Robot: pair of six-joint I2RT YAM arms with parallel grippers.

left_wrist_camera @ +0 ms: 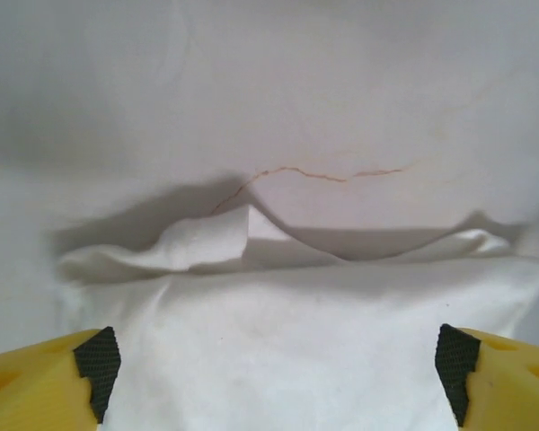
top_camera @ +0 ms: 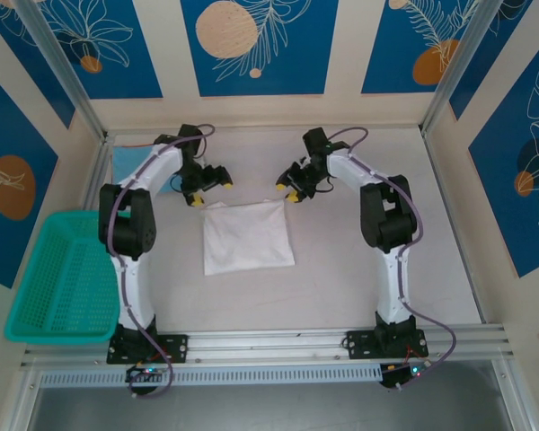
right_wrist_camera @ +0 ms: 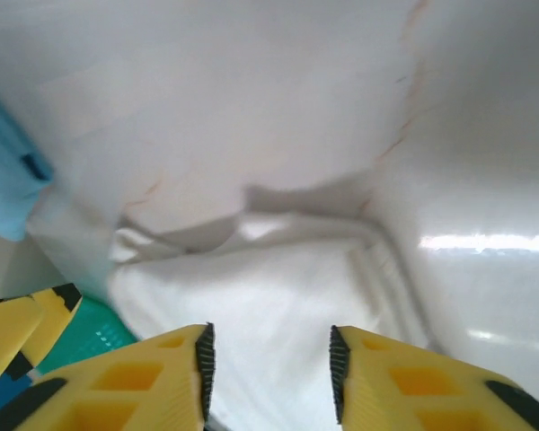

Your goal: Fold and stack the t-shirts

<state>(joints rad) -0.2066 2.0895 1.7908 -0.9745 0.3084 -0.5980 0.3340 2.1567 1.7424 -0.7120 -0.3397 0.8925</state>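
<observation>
Left end effector [top_camera: 211,192] and right end effector [top_camera: 287,190], spread, flank white t-shirt's [top_camera: 249,236] far edge.

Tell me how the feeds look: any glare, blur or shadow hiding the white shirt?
Top external: even light, sharp, but the shirt barely stands out from the pale table. Left wrist: soft shadow behind the shirt's raised far edge, cloth itself clear. Right wrist: glare streak on the table at right, shirt's right edge blurred.

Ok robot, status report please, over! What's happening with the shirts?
Left gripper open, right gripper open, both by far edge of folded white cloth t-shirt, mid-table. Light-blue cloth t-shirt lies far left. Nothing blocking. Over.
</observation>
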